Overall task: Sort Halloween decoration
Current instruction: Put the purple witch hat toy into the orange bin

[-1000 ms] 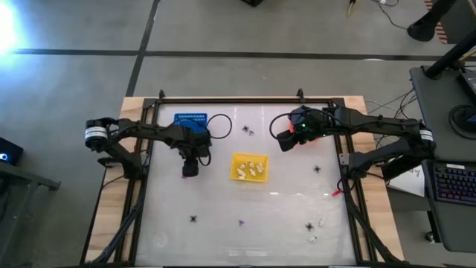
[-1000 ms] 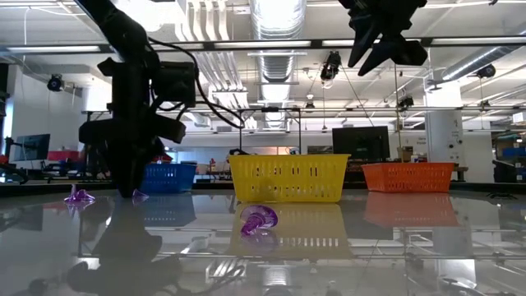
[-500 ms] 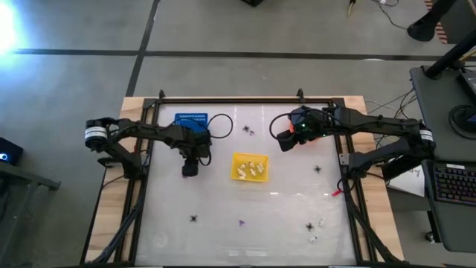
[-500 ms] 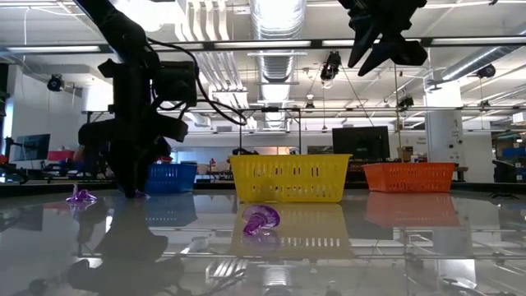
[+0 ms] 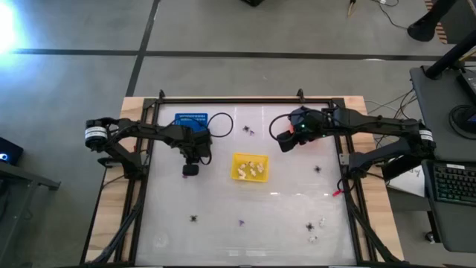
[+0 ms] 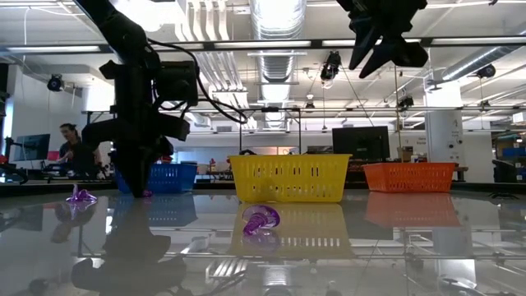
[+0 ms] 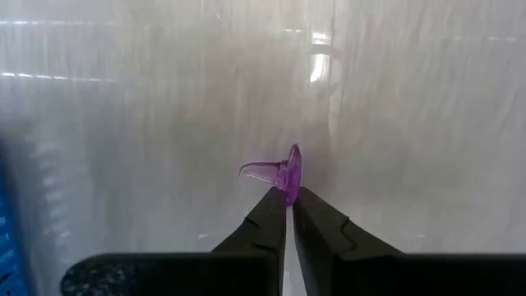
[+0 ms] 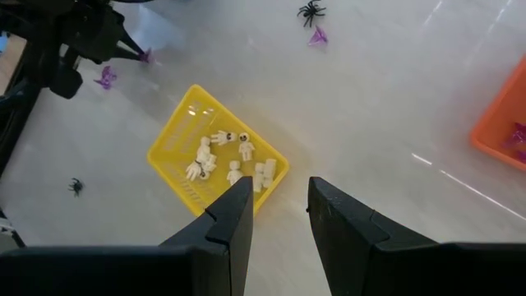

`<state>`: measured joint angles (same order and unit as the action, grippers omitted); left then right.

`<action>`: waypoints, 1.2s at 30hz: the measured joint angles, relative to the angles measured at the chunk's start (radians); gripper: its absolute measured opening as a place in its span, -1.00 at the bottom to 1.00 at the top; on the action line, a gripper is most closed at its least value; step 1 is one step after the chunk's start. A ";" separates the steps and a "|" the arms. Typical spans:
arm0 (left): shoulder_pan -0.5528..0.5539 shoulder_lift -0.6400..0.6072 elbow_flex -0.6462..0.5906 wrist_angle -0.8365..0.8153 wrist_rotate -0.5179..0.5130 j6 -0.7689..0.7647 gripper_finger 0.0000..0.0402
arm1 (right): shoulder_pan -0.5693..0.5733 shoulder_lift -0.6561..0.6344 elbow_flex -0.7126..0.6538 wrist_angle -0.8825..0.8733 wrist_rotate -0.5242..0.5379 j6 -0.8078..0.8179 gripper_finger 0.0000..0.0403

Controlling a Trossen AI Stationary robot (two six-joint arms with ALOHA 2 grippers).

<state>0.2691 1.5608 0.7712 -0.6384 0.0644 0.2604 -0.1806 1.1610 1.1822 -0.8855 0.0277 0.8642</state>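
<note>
**Purple trinket pinched at the left of the tabletop**

Left tool (image 7: 287, 201) has its two fingers pressed together on a small purple trinket (image 7: 283, 170), which sticks out just beyond the fingertips above the pale tabletop (image 5: 290, 208). In the high view this tool (image 5: 190, 170) is left of centre, between the blue basket (image 5: 190, 119) above it and the yellow basket (image 5: 249, 167) to its right. In the low view the same arm stands at the left, its tip close to the tabletop in front of the blue basket (image 6: 171, 177).

Right tool (image 8: 275, 201) hangs high, and its fingers are apart with nothing between them. In the high view it (image 5: 285, 143) is in the upper middle of the frame, right of the yellow basket.

White trinkets (image 8: 222, 158) lie inside the yellow basket. An orange basket (image 6: 408, 177) stands at the right in the low view. Other pieces are loose on the tabletop: a second purple trinket (image 6: 261, 220) low in the centre, a third purple one (image 6: 79, 196) at the left edge, a black spider (image 8: 311, 11) in the upper part of the right wrist view, another spider (image 5: 194, 219) at the lower left of the high view, and white pieces (image 5: 321, 222) at the lower right.

A person (image 6: 72, 150) shows far behind the tabletop at the left.
</note>
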 joint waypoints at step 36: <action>0.007 -0.054 0.445 0.010 0.113 0.095 -1.00 | -0.001 0.000 -0.016 0.041 -0.001 -0.098 -0.46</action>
<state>0.2758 1.5066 1.2159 -0.6286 0.1778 0.3554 -0.1818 1.1606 1.1666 -0.8448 0.0265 0.7660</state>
